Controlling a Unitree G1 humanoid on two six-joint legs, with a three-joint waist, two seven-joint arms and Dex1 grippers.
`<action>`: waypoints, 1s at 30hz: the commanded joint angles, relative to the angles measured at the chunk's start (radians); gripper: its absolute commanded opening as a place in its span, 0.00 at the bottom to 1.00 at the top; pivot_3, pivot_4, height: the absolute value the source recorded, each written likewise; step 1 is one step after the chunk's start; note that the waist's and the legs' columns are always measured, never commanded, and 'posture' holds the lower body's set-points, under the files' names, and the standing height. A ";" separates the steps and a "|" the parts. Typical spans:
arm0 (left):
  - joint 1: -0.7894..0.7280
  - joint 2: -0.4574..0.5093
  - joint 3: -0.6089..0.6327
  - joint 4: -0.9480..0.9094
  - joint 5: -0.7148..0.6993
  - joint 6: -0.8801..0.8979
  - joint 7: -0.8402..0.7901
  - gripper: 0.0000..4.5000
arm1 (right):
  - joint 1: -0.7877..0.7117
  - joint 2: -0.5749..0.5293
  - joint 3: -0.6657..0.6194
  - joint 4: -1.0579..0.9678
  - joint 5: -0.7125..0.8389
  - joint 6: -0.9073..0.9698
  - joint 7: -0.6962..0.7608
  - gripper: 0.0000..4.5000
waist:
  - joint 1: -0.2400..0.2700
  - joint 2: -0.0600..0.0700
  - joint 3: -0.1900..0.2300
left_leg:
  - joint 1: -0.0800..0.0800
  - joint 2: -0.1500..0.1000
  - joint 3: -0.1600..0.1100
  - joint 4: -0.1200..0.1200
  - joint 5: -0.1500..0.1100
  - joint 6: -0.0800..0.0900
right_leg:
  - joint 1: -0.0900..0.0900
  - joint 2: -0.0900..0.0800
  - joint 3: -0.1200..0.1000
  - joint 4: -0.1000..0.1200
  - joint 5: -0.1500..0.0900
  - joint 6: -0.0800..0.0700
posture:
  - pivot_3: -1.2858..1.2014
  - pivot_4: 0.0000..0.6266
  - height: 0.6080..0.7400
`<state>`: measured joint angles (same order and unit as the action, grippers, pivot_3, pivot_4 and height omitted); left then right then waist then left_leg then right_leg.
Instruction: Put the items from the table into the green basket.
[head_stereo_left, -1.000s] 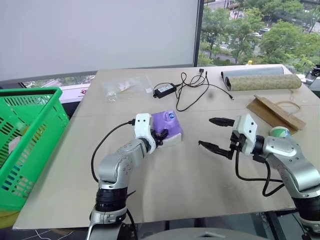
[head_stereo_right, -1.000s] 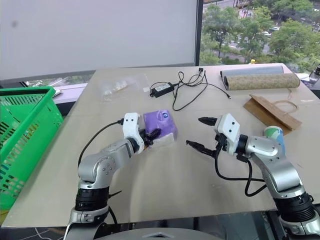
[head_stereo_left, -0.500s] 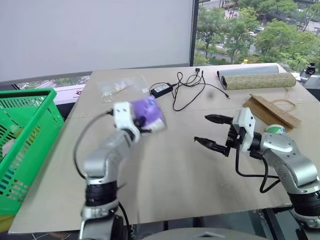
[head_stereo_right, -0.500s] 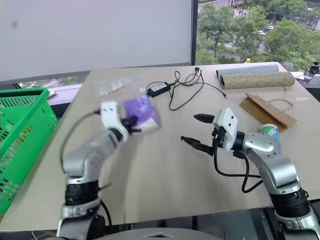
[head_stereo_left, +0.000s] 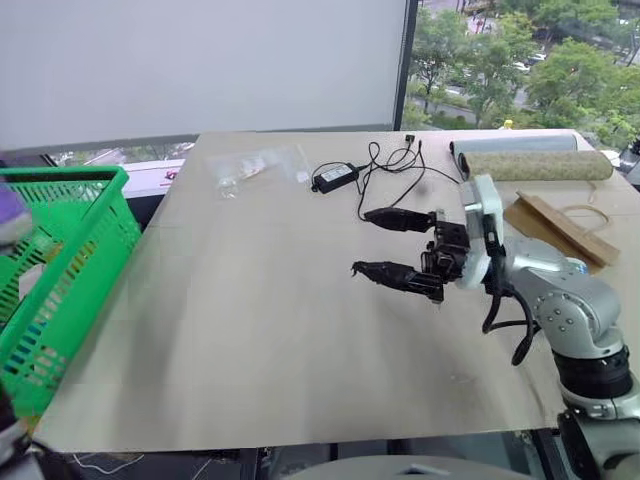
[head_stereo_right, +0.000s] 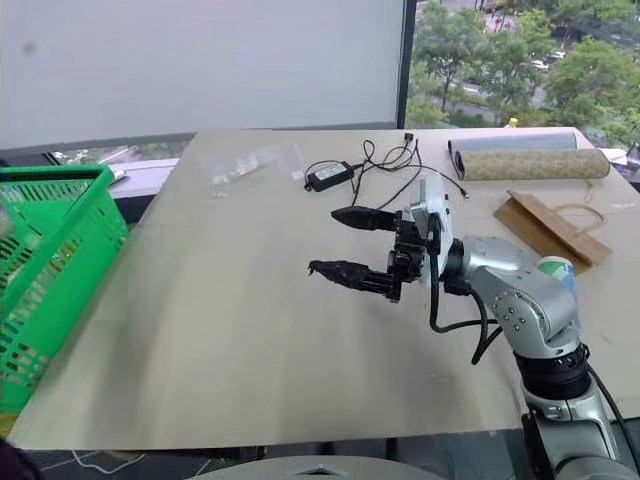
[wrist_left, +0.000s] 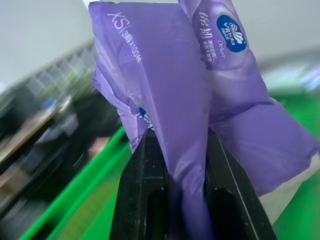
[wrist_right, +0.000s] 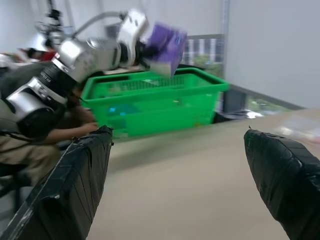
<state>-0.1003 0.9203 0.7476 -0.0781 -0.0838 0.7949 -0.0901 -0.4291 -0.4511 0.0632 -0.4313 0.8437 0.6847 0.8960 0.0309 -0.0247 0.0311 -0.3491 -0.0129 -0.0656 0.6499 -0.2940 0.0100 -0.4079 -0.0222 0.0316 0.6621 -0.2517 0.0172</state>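
- Beige table (head_stereo_left: 250, 330) fills the middle of the head views, with a pale wall and a window onto trees behind it.
- Purple tissue pack (wrist_left: 200, 100) is pinched between the shut black fingers (wrist_left: 140, 200) of the left gripper (wrist_left: 175, 155); in the right wrist view the pack (wrist_right: 167, 42) hangs above the green basket (wrist_right: 150, 100).
- Green basket (head_stereo_left: 70, 260) sits at the left edge of the frame, beside the table's left side.
- Right gripper (head_stereo_left: 385, 245) hovers over the table's centre right, its jaws spread wide and holding nothing.
- Green-and-white can (head_stereo_right: 553, 270) peeks out behind the right arm, at the right of the frame.
- Further back lie a black adapter with cable (head_stereo_left: 335, 178), a clear plastic bag (head_stereo_left: 250, 165), a rolled mat (head_stereo_left: 535, 163) and a brown paper bag (head_stereo_left: 555, 225).
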 joint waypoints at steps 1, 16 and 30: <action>0.008 0.002 0.090 -0.034 0.015 -0.048 -0.007 0.03 | -0.043 -0.006 -0.029 -0.023 0.069 0.035 0.003 1.00 | 0.020 -0.004 -0.002 | 0.000 0.000 -0.004 0.000 0.000 -0.001 | 0.000 -0.001 -0.004 0.000 0.000 0.000 | 0.56 0.00 1.00; -0.108 -0.147 -0.024 -0.090 -0.206 -0.293 -0.212 1.00 | -0.013 -0.096 -0.055 -0.013 -0.012 0.014 -0.055 1.00 | 0.035 -0.010 -0.009 | -0.010 -0.003 -0.009 0.001 0.001 -0.002 | -0.005 -0.007 -0.010 -0.001 0.000 -0.001 | 0.55 0.00 1.00; -0.032 -0.256 -0.573 -0.531 -0.521 -0.124 -0.539 1.00 | 0.421 -0.257 -0.283 -0.105 -0.311 0.005 -0.360 1.00 | -0.011 0.005 -0.005 | -0.011 -0.004 -0.007 0.004 0.001 -0.001 | -0.003 -0.006 -0.008 0.000 0.000 -0.001 | 0.47 0.04 1.00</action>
<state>-0.0995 0.6605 0.1948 -0.5653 -0.5657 0.6662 -0.6001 -0.0212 -0.7038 -0.1551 -0.4876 0.5790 0.6914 0.6080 0.0201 -0.0201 0.0259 -0.3593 -0.0161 -0.0716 0.6540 -0.2930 0.0093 -0.4112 -0.0267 0.0241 0.6625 -0.2513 0.0164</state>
